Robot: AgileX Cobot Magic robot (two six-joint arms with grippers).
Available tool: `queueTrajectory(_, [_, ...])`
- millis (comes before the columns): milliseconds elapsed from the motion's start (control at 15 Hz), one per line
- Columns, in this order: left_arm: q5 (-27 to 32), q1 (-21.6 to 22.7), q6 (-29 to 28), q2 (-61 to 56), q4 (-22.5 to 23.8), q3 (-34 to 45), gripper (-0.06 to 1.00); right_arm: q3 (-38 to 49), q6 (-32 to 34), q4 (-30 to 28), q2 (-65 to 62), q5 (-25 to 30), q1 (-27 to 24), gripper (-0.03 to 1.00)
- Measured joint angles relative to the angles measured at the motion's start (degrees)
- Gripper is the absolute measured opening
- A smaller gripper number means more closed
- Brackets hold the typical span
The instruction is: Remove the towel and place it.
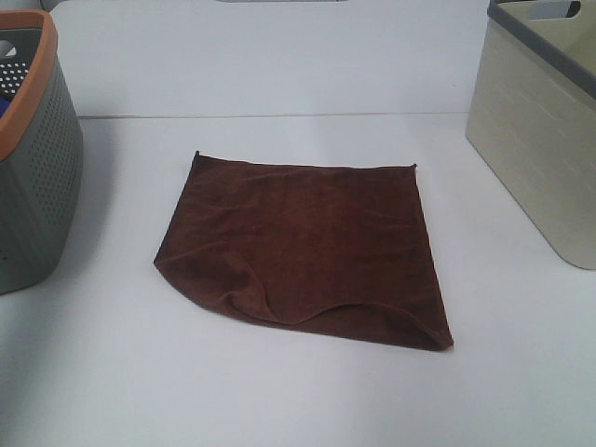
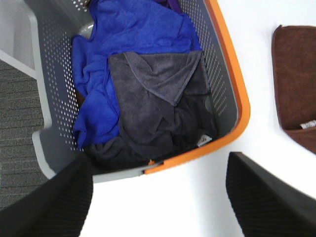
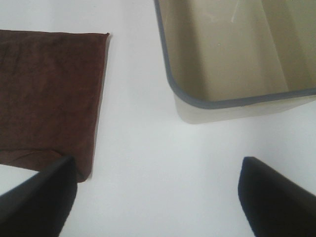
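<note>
The dark reddish-brown towel (image 1: 307,242) lies spread flat on the white table, midway between the two baskets, with its front edge slightly rumpled. Its edge also shows in the left wrist view (image 2: 298,74) and the right wrist view (image 3: 47,94). Neither arm shows in the exterior high view. My left gripper (image 2: 158,197) is open and empty, above the orange-rimmed basket's corner, apart from the towel. My right gripper (image 3: 158,192) is open and empty, above bare table between the towel's corner and the beige basket.
A grey perforated basket with an orange rim (image 1: 37,186) stands at the left; it holds a blue cloth (image 2: 133,29) and a dark grey cloth (image 2: 158,108). A beige basket with a grey rim (image 1: 531,140) stands at the right, its inside (image 3: 232,44) bare.
</note>
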Motion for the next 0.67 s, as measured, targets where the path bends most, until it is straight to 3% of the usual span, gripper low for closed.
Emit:
queueTrajectory(267, [-0.69,0.06,-0.11,-16.16,4.93,14.67,0.72,16.56,-0.11,-2.35,-20.23,0.0,0.17,0.77])
queueTrajectory(667, [-12.95,0.06,-1.83,-36.61,9.51,31.51,0.72,31.28,0.4,-4.93,-41.37,-0.29,0.17,0.77])
